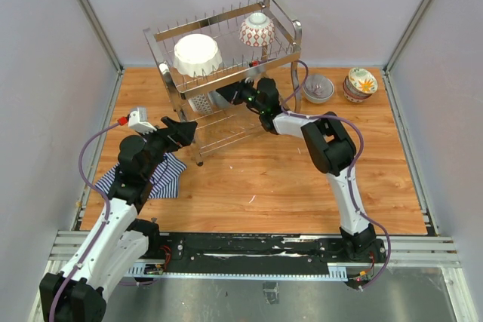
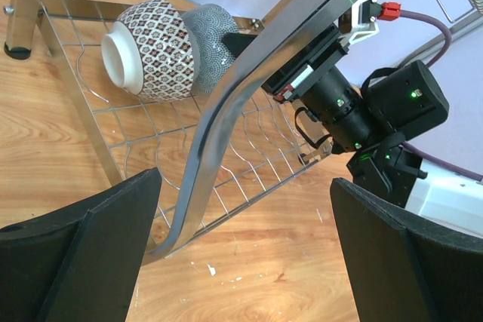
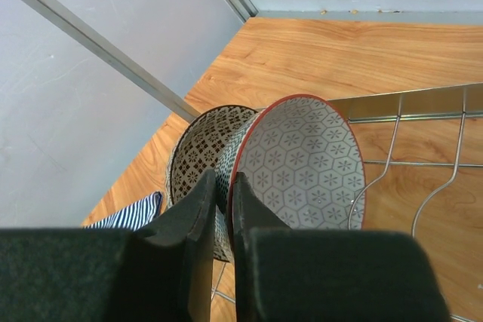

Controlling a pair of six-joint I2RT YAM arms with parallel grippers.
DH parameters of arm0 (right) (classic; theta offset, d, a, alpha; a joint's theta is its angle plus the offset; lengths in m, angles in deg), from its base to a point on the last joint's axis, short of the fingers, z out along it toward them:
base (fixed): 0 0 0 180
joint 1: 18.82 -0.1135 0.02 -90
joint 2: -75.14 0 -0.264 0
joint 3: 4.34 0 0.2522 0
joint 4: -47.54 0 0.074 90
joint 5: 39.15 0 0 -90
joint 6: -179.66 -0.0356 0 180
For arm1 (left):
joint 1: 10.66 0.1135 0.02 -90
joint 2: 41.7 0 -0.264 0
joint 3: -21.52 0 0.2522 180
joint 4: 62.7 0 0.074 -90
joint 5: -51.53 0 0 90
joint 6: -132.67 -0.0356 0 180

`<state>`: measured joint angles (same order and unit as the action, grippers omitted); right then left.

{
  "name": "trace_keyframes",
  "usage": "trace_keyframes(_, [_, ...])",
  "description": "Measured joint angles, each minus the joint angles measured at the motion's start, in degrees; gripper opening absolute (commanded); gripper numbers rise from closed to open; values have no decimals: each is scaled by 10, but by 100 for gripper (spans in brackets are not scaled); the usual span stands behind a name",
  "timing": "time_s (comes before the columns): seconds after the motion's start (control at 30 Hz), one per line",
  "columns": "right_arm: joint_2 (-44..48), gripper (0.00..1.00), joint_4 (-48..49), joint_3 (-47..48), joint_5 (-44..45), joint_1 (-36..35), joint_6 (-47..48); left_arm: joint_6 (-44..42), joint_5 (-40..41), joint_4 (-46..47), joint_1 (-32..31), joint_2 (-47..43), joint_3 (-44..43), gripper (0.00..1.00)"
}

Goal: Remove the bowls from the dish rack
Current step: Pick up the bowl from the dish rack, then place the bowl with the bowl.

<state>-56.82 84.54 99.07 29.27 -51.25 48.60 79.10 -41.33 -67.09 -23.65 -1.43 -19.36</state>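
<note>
Right jaws clenched on rim of grey red-edged bowl (image 3: 302,164), lower tier of dish rack (image 2: 219,107). Left jaws released, spread wide near a rack leg.

Bright, even, diffuse light from above fills every view; shadows on the worktop (image 1: 264,179) are faint and soft. The dish rack (image 2: 226,103) bar between the left jaws carries pale glare streaks. Both pairs of jaws look dark and soft-edged close up; the bowl (image 3: 302,164) at the right jaws is sharp.
</note>
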Motion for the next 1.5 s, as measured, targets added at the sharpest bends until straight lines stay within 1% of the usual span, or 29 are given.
trace_keyframes(0.23, [29, 1, -3, -24, -12, -3, 16, 0, 0, 0, 0, 0, 0, 100])
trace_keyframes(0.47, [63, 1, -9, -29, 6, 0, 54, 0, 0, 0, 0, 0, 0, 100])
trace_keyframes(0.7, [71, 1, -10, -54, 8, 0, 63, 0, 0, 0, 0, -4, 0, 100])
trace_keyframes(0.87, [103, 1, -9, -110, 16, -2, 69, 0, 0, 0, 0, -5, 0, 100])
trace_keyframes(1.07, [165, 1, 5, -191, 31, -10, 77, 0, 3, -8, 0, -10, 0, 100])
trace_keyframes(1.3, [252, 1, 22, -285, 52, -41, 90, -3, 11, -31, 0, -22, 0, 100])
trace_keyframes(1.5, [349, 1, 24, -386, 80, -58, 110, -6, 15, -43, 0, -31, 0, 100])
